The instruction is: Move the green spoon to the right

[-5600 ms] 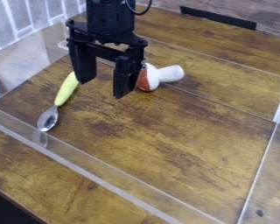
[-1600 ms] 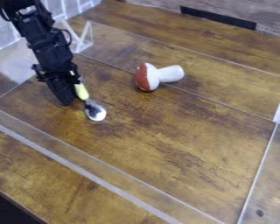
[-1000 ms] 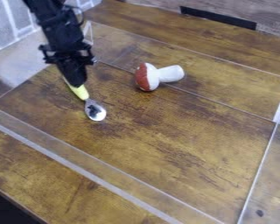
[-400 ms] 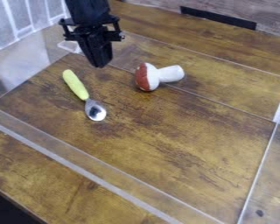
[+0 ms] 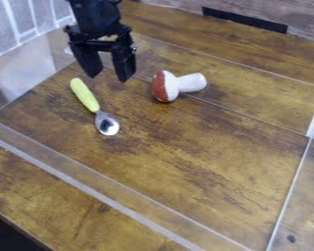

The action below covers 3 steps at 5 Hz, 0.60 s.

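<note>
The green spoon lies flat on the wooden table, its yellow-green handle pointing up-left and its silver bowl toward the front. My black gripper hangs just behind and above the handle's far end, apart from it. Its two fingers stand spread and open with nothing between them.
A toy mushroom with a red-brown cap and white stem lies on its side to the right of the gripper. A clear plastic wall rims the wooden table along the front and left. A pale slatted object stands at the far left corner.
The gripper was shut on the spoon's handle; it has let go, risen, moved back and right, and opened its fingers. The spoon lies farther right than at first.
</note>
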{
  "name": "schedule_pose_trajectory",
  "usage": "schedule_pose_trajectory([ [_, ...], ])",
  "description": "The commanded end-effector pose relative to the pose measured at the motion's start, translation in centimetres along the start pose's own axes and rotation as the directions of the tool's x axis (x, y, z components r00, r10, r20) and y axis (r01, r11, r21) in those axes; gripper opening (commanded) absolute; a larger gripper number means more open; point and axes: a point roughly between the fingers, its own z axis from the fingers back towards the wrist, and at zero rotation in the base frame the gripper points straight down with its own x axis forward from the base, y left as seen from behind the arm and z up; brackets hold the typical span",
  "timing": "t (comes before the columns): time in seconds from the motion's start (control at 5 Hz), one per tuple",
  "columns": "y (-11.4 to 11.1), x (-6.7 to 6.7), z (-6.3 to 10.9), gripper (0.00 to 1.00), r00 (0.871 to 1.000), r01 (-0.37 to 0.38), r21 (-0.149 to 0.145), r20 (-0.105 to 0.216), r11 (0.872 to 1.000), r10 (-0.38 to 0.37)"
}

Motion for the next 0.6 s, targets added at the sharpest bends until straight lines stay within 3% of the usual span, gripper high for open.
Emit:
schedule_pose_trajectory([
  [0.0, 1.5, 0.2, 0.2, 1.0, 0.999, -0.023, 0.032, 0.03, 0.999, 0.022],
  [0.4, 2.9, -0.6, -2.4, 1.0, 0.999, -0.05, 0.051, 0.021, 0.997, 0.049],
])
